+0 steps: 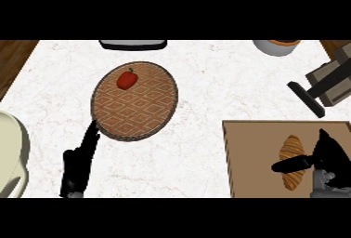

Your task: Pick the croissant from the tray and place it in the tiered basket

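Note:
A golden-brown croissant [292, 158] lies lengthwise on the tan tray [250, 158] at the lower right. My right hand [328, 155] sits just right of it, fingers pointing up and the thumb laid across the croissant's lower half; the fingers are not curled round it. The round woven placemat lies at centre left on the white counter, with a red pepper [126, 79] in its upper part. My left hand [81, 160] rests open below the placemat's lower left rim, fingers straight and pointing up towards it.
A cream rounded object [10, 158] fills the left edge. A dark-rimmed white dish [133, 44] and a white bowl [276, 46] sit at the counter's far edge. The tiered basket stands at the upper right.

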